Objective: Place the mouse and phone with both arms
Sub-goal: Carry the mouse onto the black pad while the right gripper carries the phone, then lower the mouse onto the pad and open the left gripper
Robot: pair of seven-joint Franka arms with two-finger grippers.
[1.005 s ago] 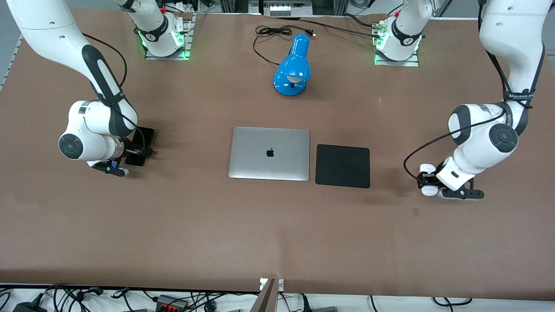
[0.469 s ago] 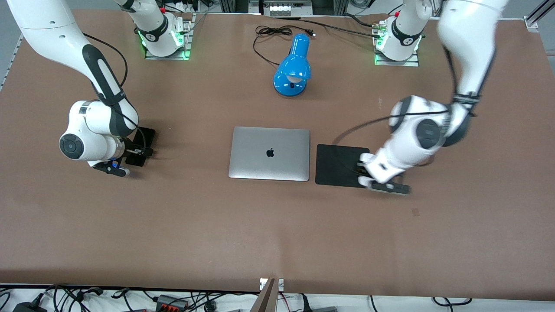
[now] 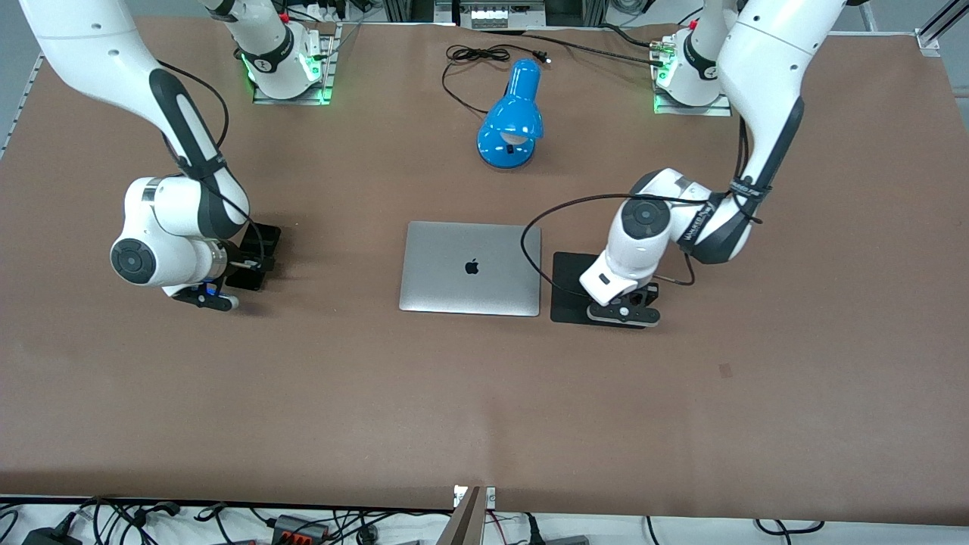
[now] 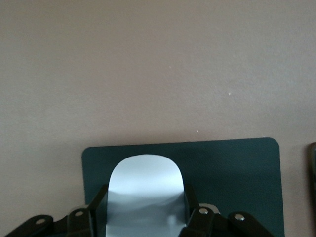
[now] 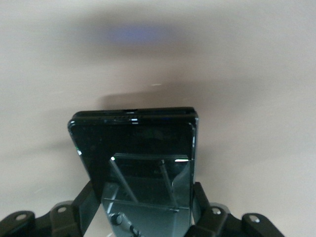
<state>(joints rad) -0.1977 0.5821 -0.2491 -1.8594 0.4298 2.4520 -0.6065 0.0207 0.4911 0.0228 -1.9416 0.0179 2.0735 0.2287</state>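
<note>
Left gripper [image 4: 143, 217], black two-finger type, clamped on the small glossy white oval mouse [image 4: 144, 190]; the fingers [image 4: 96, 207] press its two sides. In the front view this gripper [image 3: 624, 310] sits over the square black mat [image 3: 569, 288], at the mat's edge toward the left arm's end of the table. The mouse is hidden under the wrist in that view; whether it touches the mat cannot be told.

Right gripper [image 5: 143, 207], same type, closed on the slim black glossy-faced phone [image 5: 133, 148], gripped across its width. Front view places this gripper [image 3: 246, 266] low over the brown table [image 3: 484, 393] toward the right arm's end, with the phone [image 3: 256, 256] showing just past the wrist; contact with the table cannot be told.

Closed silver laptop [image 3: 471, 268] lies mid-table, just beside the mat. Blue desk lamp [image 3: 512, 117] lies farther from the front camera than the laptop, its black cord [image 3: 473, 57] coiled near the bases.
</note>
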